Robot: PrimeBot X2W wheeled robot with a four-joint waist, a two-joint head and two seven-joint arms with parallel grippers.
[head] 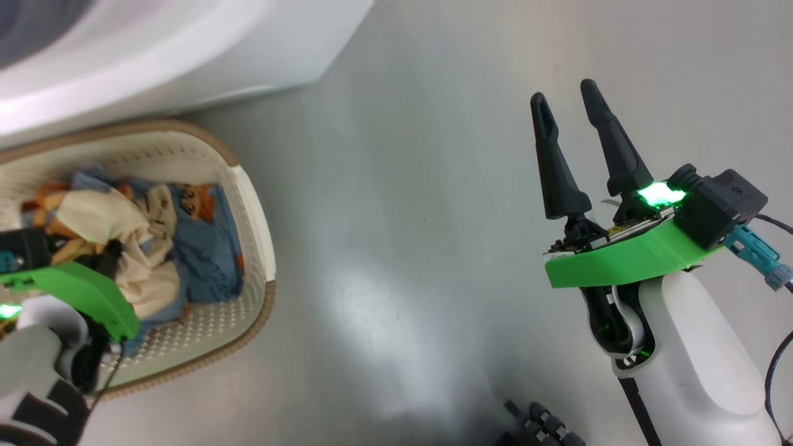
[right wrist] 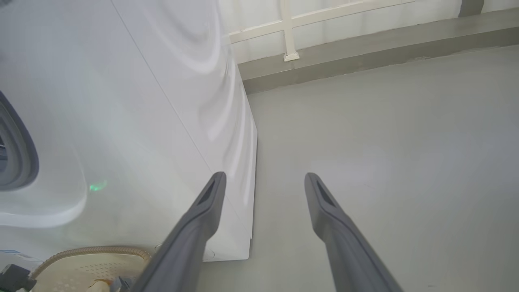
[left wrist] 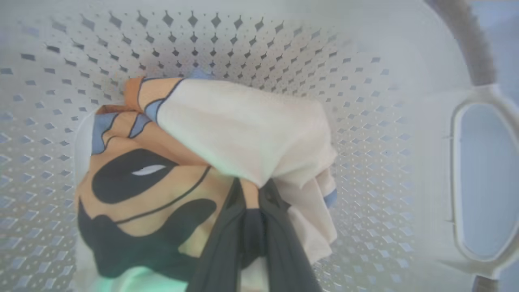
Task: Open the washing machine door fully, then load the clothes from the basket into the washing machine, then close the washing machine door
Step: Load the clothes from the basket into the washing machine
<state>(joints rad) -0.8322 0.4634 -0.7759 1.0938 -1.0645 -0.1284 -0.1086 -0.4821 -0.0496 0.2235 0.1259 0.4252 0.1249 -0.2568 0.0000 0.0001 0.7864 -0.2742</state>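
The cream perforated basket (head: 257, 229) with its brown rim stands on the floor before the white washing machine (head: 186, 49). In it lie the cream garment (head: 105, 217) with orange and black print and the light blue garment (head: 204, 248). My left gripper (left wrist: 253, 190) reaches down into the basket (left wrist: 365, 101), its fingers shut on a fold of the cream garment (left wrist: 243, 129). My right gripper (head: 563, 91) hangs open over bare floor, well right of the basket. Its wrist view shows the machine's front (right wrist: 121, 101) and the grey seal (right wrist: 16, 154). The door is out of view.
Grey floor (head: 403, 217) spreads between the basket and my right arm. A low grey kerb and white framing (right wrist: 288, 36) run behind the machine. A dark ribbed part (head: 539, 427) of my body shows at the bottom, and cables (head: 774, 371) hang by my right forearm.
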